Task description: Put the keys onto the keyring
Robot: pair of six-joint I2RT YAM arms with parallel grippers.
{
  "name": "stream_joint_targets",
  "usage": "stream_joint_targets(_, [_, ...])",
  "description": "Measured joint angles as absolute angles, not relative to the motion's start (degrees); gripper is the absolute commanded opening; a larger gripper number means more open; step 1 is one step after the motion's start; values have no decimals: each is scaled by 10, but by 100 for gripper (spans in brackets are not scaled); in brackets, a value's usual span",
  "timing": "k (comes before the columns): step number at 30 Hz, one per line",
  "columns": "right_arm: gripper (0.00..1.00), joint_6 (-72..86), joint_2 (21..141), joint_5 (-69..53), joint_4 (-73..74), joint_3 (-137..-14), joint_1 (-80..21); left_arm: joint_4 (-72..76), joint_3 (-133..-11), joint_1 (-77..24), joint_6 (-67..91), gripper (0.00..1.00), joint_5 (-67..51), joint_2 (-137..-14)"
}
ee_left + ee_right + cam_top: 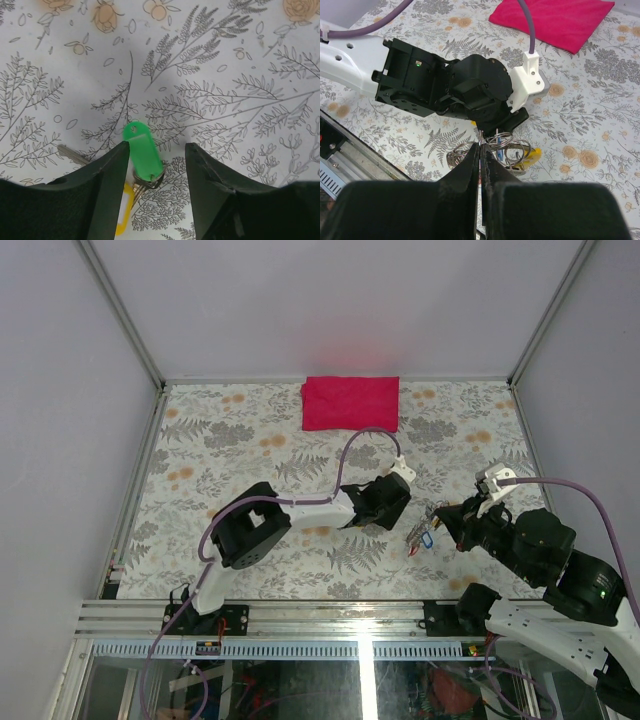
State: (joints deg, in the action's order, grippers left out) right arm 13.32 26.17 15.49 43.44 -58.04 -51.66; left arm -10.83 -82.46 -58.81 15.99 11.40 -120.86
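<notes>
Fern-printed counter [250, 440] lies below the keys, which are clustered between the two arms. One green tag [144, 152] lies with its long axis pointing away from the left wrist camera, its holed end farthest and leaning left. It sits between the fingers of the left pincer [154, 147], which is partly open and not clamping it. Silvery keyring [506, 144] loops show at the tips of the right pincer [481, 152], which is pressed fully shut; whether it nips anything cannot be told.

1. No writing, brand, number or sign can be read in any of the three views.
2. The green key tag [144, 152] turns a plain-looking face to the left wrist camera. Whether anything is printed on it cannot be told.
</notes>
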Motion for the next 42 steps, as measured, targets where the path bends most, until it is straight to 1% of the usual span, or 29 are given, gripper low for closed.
stream_joint_targets(11, [0, 135, 261, 154, 434, -579, -516, -105, -824, -590, 160, 48, 88, -1213])
stream_joint_targets(13, [0, 135, 261, 154, 434, -579, -517, -94, -817, -592, 157, 45, 77, -1211])
stream_joint_targets(15, [0, 135, 261, 154, 434, -579, -517, -78, -798, -595, 152, 36, 65, -1201])
stream_joint_targets(16, [0, 135, 261, 154, 434, -579, -516, -75, -790, -597, 151, 33, 59, -1195])
stream_joint_targets(19, [0, 135, 261, 154, 434, -579, -517, -66, -765, -604, 143, 32, 39, -1179])
stream_joint_targets(21, [0, 135, 261, 154, 434, -579, -517, -60, -754, -609, 140, 33, 29, -1173])
stream_joint_targets(24, [0, 135, 261, 154, 434, -579, -517, -52, -738, -616, 134, 39, 21, -1161])
stream_joint_targets(26, [0, 135, 261, 154, 434, -579, -517, -51, -727, -619, 131, 41, 16, -1153])
stream_joint_targets(30, [0, 135, 261, 154, 434, -579, -517, -47, -702, -623, 132, 45, 26, -1124])
stream_joint_targets(37, [0, 135, 261, 154, 434, -579, -517, 0, -628, -642, 178, 49, 112, -1019])
stream_joint_targets(42, [0, 135, 261, 154, 434, -579, -516, 3, -634, -677, 227, 51, 192, -1028])
